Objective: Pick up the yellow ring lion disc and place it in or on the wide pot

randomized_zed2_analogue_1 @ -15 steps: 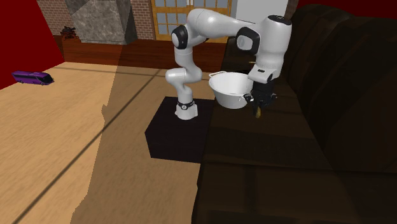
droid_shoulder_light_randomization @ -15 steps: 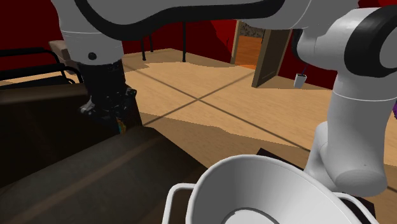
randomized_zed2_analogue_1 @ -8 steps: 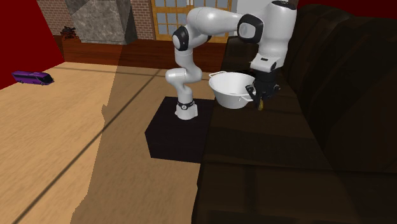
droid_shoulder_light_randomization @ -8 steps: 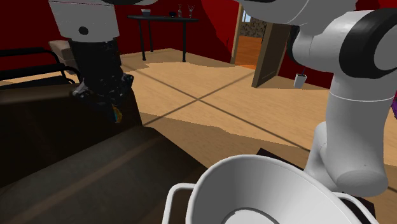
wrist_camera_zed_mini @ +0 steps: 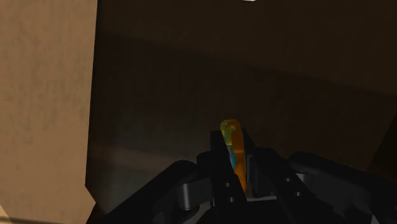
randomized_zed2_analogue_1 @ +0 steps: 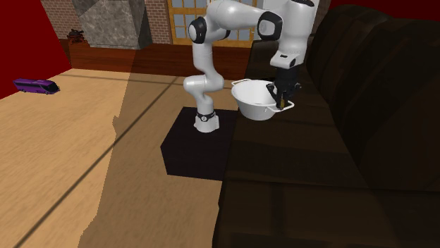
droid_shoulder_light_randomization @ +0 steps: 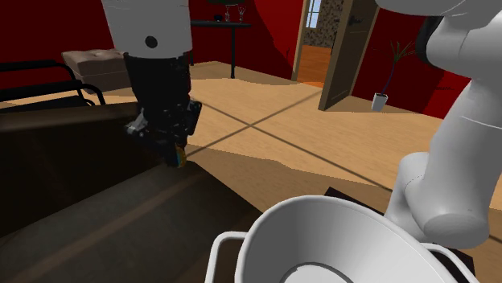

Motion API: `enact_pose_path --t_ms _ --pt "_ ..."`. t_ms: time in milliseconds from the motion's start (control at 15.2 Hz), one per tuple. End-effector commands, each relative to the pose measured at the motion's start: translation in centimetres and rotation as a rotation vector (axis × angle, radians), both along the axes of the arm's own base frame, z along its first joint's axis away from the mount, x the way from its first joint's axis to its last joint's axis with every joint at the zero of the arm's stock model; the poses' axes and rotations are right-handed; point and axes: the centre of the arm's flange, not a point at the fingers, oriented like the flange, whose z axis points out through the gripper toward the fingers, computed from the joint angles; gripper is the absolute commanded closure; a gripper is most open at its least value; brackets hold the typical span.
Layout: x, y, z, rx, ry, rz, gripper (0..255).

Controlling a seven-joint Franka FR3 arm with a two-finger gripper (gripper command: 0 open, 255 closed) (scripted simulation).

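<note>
The lion disc (wrist_camera_zed_mini: 232,137) is a thin yellow and orange ring seen edge-on, with a blue streak. My black gripper (wrist_camera_zed_mini: 234,167) is shut on it, one finger on each face. In the shoulder view the gripper (droid_shoulder_light_randomization: 175,153) hangs over the dark sofa seat, with a bit of the disc (droid_shoulder_light_randomization: 179,159) showing below the fingertips. The wide pot (droid_shoulder_light_randomization: 338,241) is a white bowl with wire handles at the shoulder view's lower right. In the second exterior view the gripper (randomized_zed2_analogue_1: 282,99) and disc (randomized_zed2_analogue_1: 283,105) hover by the right rim of the pot (randomized_zed2_analogue_1: 252,100).
A dark brown sofa (randomized_zed2_analogue_1: 338,148) carries the pot. The arm's stand is a black box (randomized_zed2_analogue_1: 187,148) on the wooden floor. A purple toy car (randomized_zed2_analogue_1: 34,85) lies far off. A footstool (droid_shoulder_light_randomization: 92,63), a side table (droid_shoulder_light_randomization: 211,28) and an open door (droid_shoulder_light_randomization: 342,56) stand behind.
The gripper, still shut on the disc, has risen and swung toward the pot: rightward in the shoulder view, leftward in the second exterior view.
</note>
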Motion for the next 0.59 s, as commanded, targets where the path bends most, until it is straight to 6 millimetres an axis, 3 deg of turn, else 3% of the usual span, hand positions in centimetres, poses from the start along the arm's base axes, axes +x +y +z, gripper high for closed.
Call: enact_pose_path --t_ms 0,528 --pt "-2.7 -0.5 0.2 0.0 0.0 -0.001 255" --pt "-13.1 -2.5 0.2 0.0 0.0 -0.001 255"
